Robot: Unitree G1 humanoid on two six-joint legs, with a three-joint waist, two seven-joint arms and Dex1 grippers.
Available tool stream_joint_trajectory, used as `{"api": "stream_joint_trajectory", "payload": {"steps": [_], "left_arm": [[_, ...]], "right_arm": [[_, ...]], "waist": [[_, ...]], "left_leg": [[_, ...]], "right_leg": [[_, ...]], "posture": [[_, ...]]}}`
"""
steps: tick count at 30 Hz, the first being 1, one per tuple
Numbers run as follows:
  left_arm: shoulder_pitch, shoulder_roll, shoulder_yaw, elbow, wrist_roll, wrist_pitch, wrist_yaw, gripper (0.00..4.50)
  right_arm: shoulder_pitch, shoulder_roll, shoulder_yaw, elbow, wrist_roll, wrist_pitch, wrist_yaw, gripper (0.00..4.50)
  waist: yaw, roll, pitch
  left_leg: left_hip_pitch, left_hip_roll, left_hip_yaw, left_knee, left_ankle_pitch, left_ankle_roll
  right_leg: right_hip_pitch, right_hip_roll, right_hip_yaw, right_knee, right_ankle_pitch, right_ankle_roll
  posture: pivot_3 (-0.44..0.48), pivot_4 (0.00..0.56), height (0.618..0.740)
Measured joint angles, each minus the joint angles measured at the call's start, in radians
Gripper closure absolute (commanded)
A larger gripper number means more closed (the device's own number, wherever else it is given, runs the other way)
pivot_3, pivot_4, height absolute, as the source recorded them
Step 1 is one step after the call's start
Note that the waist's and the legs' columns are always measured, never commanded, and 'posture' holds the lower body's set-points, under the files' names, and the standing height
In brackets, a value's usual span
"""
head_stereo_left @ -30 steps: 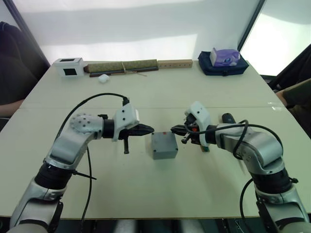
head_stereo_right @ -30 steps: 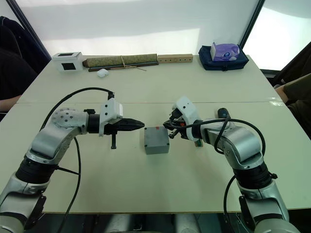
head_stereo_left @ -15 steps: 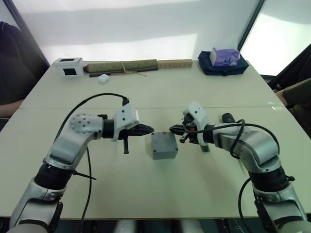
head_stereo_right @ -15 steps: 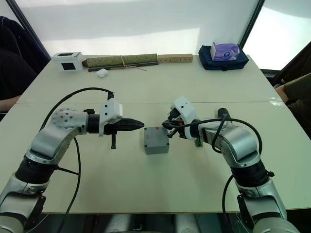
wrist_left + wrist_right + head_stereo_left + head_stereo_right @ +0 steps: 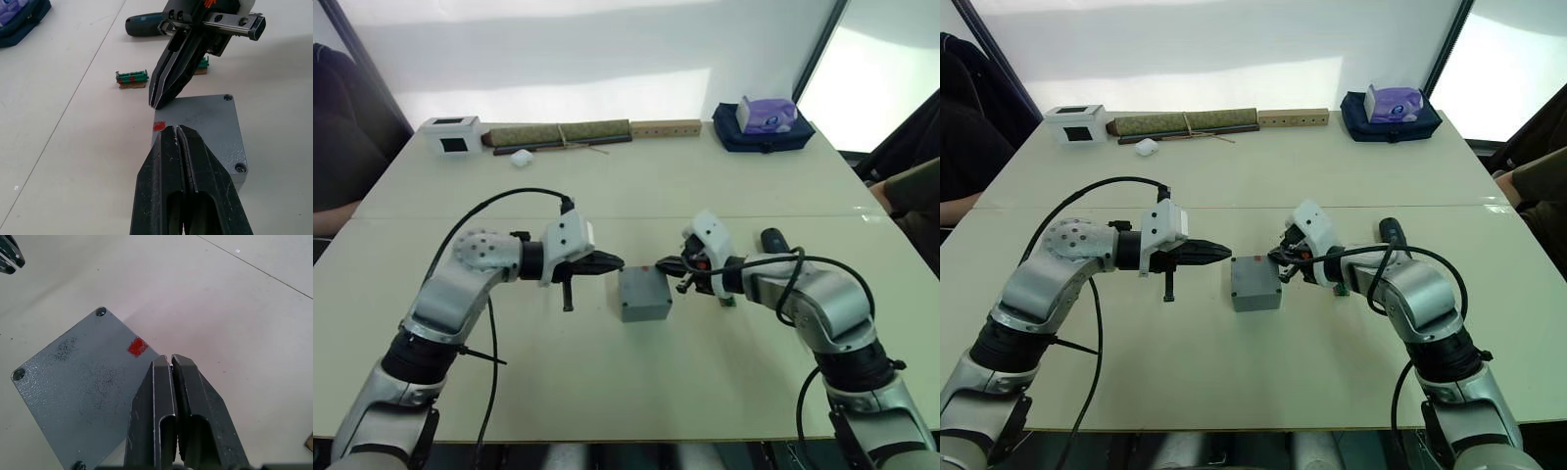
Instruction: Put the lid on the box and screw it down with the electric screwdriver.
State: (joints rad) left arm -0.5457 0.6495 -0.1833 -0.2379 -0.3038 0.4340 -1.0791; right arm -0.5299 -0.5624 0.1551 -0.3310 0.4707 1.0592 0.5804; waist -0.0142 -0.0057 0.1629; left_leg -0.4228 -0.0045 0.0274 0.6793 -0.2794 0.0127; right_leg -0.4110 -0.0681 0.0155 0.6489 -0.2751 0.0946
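The small grey box [image 5: 643, 294] sits mid-table with a red mark [image 5: 158, 126] at its far edge. The lid [image 5: 83, 382] lies flat on top of it, with screw points at its corners. My left gripper [image 5: 617, 261] is shut and hovers just beyond the box's far left corner. My right gripper [image 5: 661, 265] is also shut, with its tips close above the box's far right edge near the red mark. The two grippers' tips point at each other, a short gap apart. The electric screwdriver [image 5: 773, 238] lies on the table behind my right forearm.
A green terminal block [image 5: 132, 78] lies right of the box, near the right gripper. Along the far edge stand a white box with a black window [image 5: 450, 134], a rolled mat [image 5: 558, 134], a wooden strip [image 5: 666, 127] and a purple tissue box [image 5: 766, 116] on a blue bag. People sit at both table sides.
My right gripper has dropped slightly toward the box's far right edge and its arm has shifted a little. The left arm and the box have stayed put.
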Motion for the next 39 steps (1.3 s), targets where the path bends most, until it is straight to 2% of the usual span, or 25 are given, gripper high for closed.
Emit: {"api": "stream_joint_trajectory", "payload": {"steps": [9, 10, 16, 19, 21, 23, 26, 30, 39], "left_arm": [[0.0, -0.003, 0.0, -0.001, -0.002, 0.002, 0.0, 4.5], [0.0, -0.005, 0.0, -0.001, -0.002, 0.002, 0.0, 4.5], [-0.012, -0.045, 0.0, -0.002, -0.033, 0.018, 0.0, 4.5], [-0.02, -0.071, 0.0, -0.012, -0.058, 0.021, -0.002, 4.5], [-0.023, -0.083, 0.0, -0.03, -0.084, 0.021, -0.014, 4.5], [-0.028, -0.086, 0.0, -0.032, -0.091, 0.02, -0.021, 4.5], [-0.047, -0.104, -0.005, -0.031, -0.092, 0.017, -0.021, 4.5], [-0.047, -0.118, -0.022, -0.026, -0.088, 0.01, -0.018, 4.5], [-0.014, -0.14, -0.034, -0.061, -0.09, 0.012, 0.02, 4.5]], "right_arm": [[0.016, -0.046, -0.011, -0.057, 0.008, 0.034, 0.013, 0.16], [0.016, -0.054, -0.019, -0.068, 0.012, 0.046, 0.014, 0.05], [-0.014, -0.141, -0.14, -0.146, 0.067, 0.156, 0.014, 0.05], [-0.032, -0.211, -0.186, -0.151, 0.094, 0.288, 0.008, 0.05], [-0.085, -0.375, -0.199, -0.091, 0.095, 0.471, 0.006, 0.05], [-0.116, -0.453, -0.191, -0.04, 0.086, 0.525, 0.003, 0.05], [-0.155, -0.513, -0.137, 0.058, 0.07, 0.548, 0.0, 0.05], [-0.205, -0.559, 0.0, 0.189, 0.082, 0.549, 0.032, 0.05], [-0.377, -0.553, 0.199, 0.404, 0.054, 0.548, 0.097, 0.05]], "waist": [[0.001, 0.0, 0.0], [0.001, 0.0, 0.0], [0.001, 0.0, 0.0], [0.003, 0.001, 0.0], [0.005, 0.002, 0.001], [0.002, 0.002, 0.001], [-0.005, 0.002, 0.001], [-0.002, 0.002, 0.001], [0.004, 0.002, 0.001]], "left_leg": [[-0.002, 0.0, 0.0, 0.0, 0.0, 0.0], [-0.003, 0.0, 0.0, 0.0, 0.0, 0.0], [-0.004, -0.002, 0.0, -0.001, 0.0, 0.0], [-0.004, -0.002, 0.0, -0.001, 0.0, 0.0], [-0.005, -0.004, 0.0, -0.002, 0.0, 0.0], [-0.005, -0.004, 0.001, -0.003, 0.0, 0.0], [-0.004, -0.004, 0.001, -0.005, 0.0, 0.0], [-0.005, -0.004, 0.002, -0.007, 0.0, 0.0], [-0.005, -0.005, 0.003, -0.007, 0.001, 0.001]], "right_leg": [[-0.002, -0.001, 0.0, 0.0, 0.0, 0.0], [-0.002, -0.001, 0.0, 0.0, 0.0, 0.0], [-0.003, -0.003, -0.001, -0.001, 0.0, 0.0], [-0.004, -0.004, -0.001, -0.001, 0.0, 0.0], [-0.004, -0.006, -0.002, -0.002, 0.0, -0.001], [-0.004, -0.008, -0.002, -0.003, -0.001, -0.001], [-0.004, -0.008, -0.002, -0.004, -0.001, -0.001], [-0.007, -0.007, -0.002, -0.003, 0.0, 0.0], [-0.007, -0.007, -0.002, -0.003, 0.001, 0.002]], "posture": [[0.0, 0.15, 0.74], [0.0, 0.15, 0.74], [0.0, 0.15, 0.74], [0.0, 0.15, 0.74], [0.0, 0.15, 0.74], [0.0, 0.15, 0.74], [0.0, 0.15, 0.74], [0.0, 0.15, 0.74], [0.0, 0.15, 0.74]]}}
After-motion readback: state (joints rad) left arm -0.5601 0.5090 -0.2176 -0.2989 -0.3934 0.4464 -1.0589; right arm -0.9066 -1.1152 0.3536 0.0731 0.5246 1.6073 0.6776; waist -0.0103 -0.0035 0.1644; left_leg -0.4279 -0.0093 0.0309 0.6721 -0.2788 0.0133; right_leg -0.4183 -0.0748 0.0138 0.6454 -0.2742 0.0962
